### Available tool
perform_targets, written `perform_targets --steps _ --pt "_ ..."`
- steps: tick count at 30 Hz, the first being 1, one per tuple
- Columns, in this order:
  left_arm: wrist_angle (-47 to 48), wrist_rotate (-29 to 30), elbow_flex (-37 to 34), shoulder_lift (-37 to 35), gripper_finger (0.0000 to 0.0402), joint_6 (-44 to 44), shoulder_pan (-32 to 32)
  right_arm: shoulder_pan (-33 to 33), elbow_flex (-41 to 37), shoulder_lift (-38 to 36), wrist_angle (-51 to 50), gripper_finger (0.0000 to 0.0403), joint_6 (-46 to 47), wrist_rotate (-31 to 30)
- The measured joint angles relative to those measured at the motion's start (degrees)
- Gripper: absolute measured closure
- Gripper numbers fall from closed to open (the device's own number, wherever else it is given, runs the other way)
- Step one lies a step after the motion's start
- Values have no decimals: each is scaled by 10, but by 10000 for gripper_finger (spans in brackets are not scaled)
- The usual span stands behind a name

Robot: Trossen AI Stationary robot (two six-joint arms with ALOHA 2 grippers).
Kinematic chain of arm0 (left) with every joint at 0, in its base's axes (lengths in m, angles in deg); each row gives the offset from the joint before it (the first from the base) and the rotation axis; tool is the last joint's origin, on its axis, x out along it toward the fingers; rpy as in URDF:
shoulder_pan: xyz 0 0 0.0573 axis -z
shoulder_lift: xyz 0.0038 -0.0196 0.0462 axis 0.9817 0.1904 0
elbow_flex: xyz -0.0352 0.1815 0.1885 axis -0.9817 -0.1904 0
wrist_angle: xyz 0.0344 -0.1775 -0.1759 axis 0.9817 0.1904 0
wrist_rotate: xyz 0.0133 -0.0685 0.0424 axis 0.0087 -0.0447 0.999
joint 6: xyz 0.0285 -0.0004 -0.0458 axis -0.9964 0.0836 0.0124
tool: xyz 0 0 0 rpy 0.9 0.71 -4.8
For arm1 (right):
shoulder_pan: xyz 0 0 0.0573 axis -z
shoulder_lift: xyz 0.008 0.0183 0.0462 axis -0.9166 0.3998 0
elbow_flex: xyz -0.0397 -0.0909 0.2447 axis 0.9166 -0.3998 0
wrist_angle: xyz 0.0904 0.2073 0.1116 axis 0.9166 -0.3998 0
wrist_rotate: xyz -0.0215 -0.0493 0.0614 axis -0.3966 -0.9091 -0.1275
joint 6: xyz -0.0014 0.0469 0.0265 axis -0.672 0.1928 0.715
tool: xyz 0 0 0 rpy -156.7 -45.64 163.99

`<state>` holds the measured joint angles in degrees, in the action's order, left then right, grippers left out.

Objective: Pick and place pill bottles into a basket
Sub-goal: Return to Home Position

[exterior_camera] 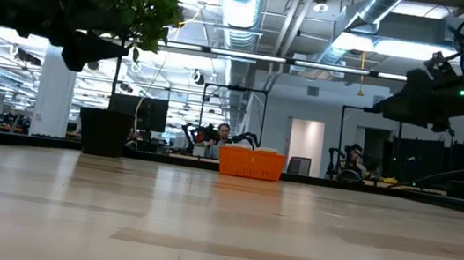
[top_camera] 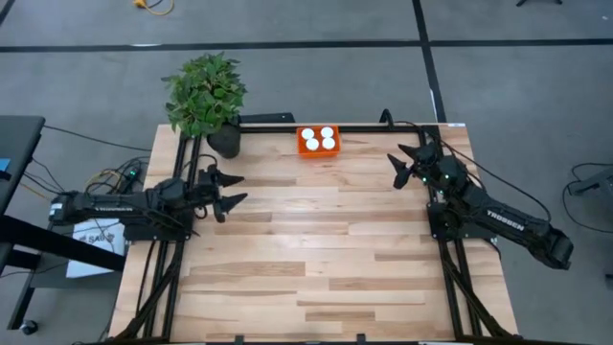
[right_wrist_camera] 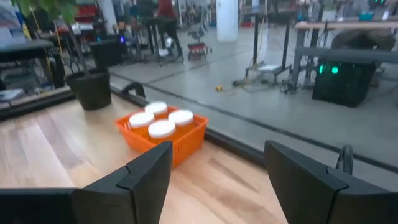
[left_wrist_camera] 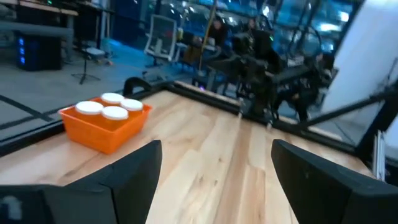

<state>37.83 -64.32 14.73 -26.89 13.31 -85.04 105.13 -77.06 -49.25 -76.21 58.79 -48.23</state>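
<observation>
The orange basket (top_camera: 317, 140) stands at the table's far edge, near the middle. Several pill bottles stand upright inside it, showing their round white caps (top_camera: 327, 133). The basket also shows in the low view (exterior_camera: 251, 163), the left wrist view (left_wrist_camera: 106, 127) and the right wrist view (right_wrist_camera: 177, 142). My left gripper (top_camera: 235, 189) hovers open and empty over the table's left side, pointing toward the right. My right gripper (top_camera: 397, 167) hovers open and empty over the far right, pointing left toward the basket. Both are well clear of the basket.
A potted green plant in a dark pot (top_camera: 224, 142) stands on the table's far left, just left of the basket; it also shows in the low view (exterior_camera: 105, 130). A black frame rail (top_camera: 364, 126) runs along the far edge. Bare wood (top_camera: 316, 249) fills the middle and near side.
</observation>
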Motion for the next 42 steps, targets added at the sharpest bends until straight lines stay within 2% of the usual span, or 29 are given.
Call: perform_targets --steps 2,5,11,16,26,32,42 --pt "4 -1 -17 -28 109 8 -10 0 0 -27 -6 153 0 0" --pt "59 14 -17 -66 109 19 -21 0 1 -82 -25 153 0 0" --pt "86 33 -17 -103 109 -1 -23 1 1 -186 -83 153 3 -1" --pt "129 89 -17 -113 109 -7 -24 2 -29 -183 -70 153 35 -7" --pt "128 115 -18 -103 109 -25 -24 4 -29 -176 -66 153 30 -31" --pt "127 117 -18 -75 109 -81 -24 2 -30 -146 -66 153 49 -31" --pt "129 98 -19 -36 109 -12 -24 0 -30 -124 -64 153 60 -31"
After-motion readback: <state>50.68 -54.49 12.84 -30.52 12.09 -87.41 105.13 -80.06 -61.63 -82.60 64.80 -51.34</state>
